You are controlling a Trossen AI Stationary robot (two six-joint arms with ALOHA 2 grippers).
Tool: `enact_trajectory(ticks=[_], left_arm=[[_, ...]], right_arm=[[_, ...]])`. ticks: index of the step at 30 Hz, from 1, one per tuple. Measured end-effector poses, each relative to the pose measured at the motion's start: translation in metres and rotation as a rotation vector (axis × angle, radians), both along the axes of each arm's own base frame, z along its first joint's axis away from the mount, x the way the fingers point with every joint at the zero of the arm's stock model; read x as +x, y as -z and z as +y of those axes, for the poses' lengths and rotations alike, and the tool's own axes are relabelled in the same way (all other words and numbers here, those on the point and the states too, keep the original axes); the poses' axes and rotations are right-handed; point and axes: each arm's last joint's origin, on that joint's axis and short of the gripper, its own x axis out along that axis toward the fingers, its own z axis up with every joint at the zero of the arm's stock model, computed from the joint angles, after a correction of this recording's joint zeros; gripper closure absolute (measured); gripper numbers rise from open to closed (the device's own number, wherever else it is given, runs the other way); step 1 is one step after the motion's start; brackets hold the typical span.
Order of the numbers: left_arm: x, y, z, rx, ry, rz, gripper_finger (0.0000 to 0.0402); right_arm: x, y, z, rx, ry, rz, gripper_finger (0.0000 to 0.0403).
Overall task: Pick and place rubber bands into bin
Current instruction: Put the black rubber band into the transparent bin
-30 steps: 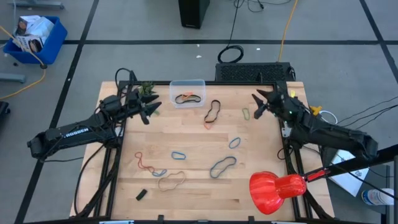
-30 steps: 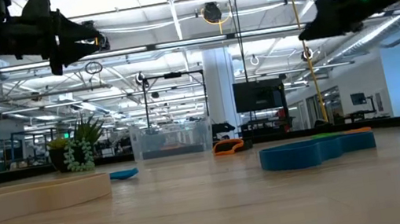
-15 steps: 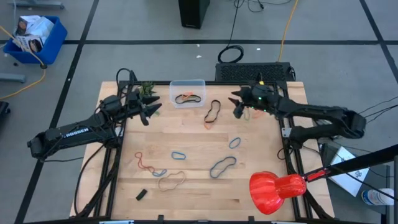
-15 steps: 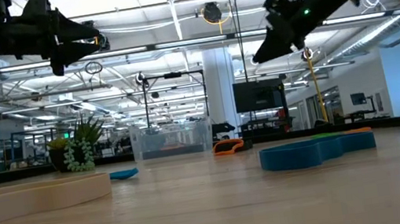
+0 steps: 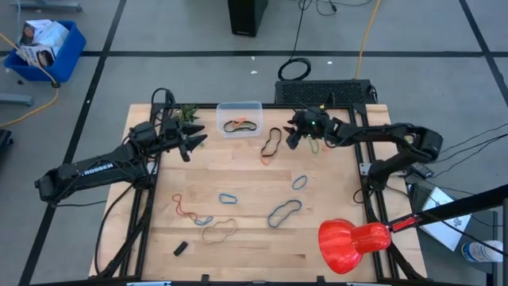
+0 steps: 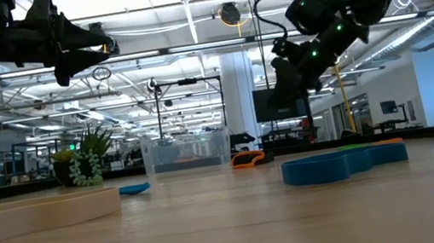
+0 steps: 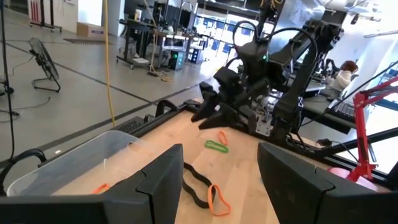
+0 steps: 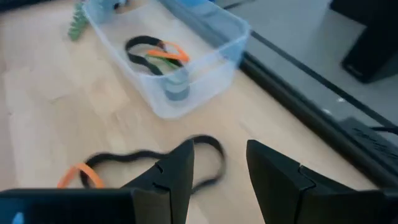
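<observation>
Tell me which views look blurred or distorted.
Right wrist view: the black and orange bands smear from motion; the bin stays sharper. Low view: the near table is soft. High and left wrist views look sharp.

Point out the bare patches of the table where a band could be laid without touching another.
Free: the strip of table right of the blue band, and the centre between the black-and-orange band and the small blue band. Also the wood below the left tool. Crowded: the lower left around the red band and tan band, and beside the bin, where the right tool hovers.
</observation>
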Motion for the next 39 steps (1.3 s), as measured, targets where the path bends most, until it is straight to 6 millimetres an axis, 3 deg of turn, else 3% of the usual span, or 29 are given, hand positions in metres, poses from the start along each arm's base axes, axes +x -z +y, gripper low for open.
enact_trajectory(ticks=[12,21,28,39], left_arm=[[0.000,0.000,0.000,0.002,-0.006,0.002,0.0188],[0.000,0.000,0.000,0.003,-0.008,0.003,0.0188],[0.000,0.001,0.000,-0.001,-0.008,0.006,0.0188],[0.000,0.001,0.000,-0.002,-0.008,0.006,0.0188]], right_arm=[[0.015,0.039,-0.013,0.133,0.064,0.029,0.0261],[0.040,0.035,-0.030,0.182,0.083,0.109,0.0261],[0.039,0.042,-0.041,0.214,0.166,0.188,0.0261],[0.040,0.043,-0.041,0.232,0.144,0.182,0.0261]])
